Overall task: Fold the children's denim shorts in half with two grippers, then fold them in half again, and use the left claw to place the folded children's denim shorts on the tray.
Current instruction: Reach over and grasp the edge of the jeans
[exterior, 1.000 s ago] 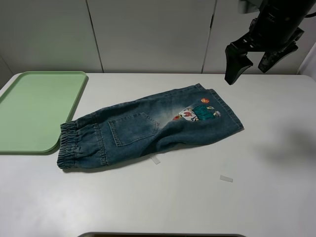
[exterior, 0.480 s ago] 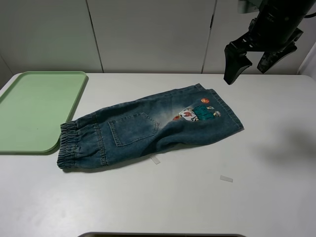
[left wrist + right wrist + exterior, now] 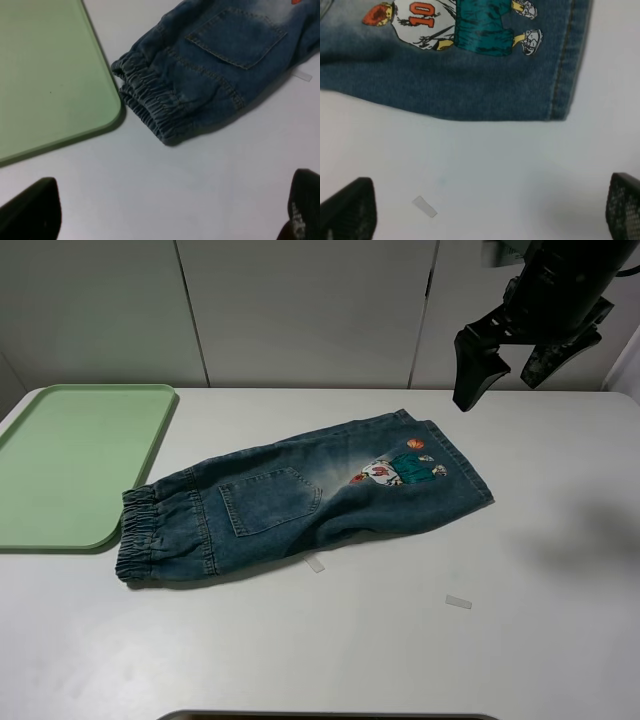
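The children's denim shorts lie flat on the white table, elastic waistband toward the tray and the cartoon print near the leg hem on the right. The pale-green tray sits at the left, bare. My right gripper hangs open high above the hem end. In the right wrist view its gripper stands wide apart over bare table just off the shorts' hem. In the left wrist view the left claw is open, hovering near the waistband and the tray's corner. The left arm is outside the exterior view.
Two small paper scraps lie on the table in front of the shorts; one shows in the right wrist view as a scrap. A dark edge runs along the table's front. Pale wall panels stand behind.
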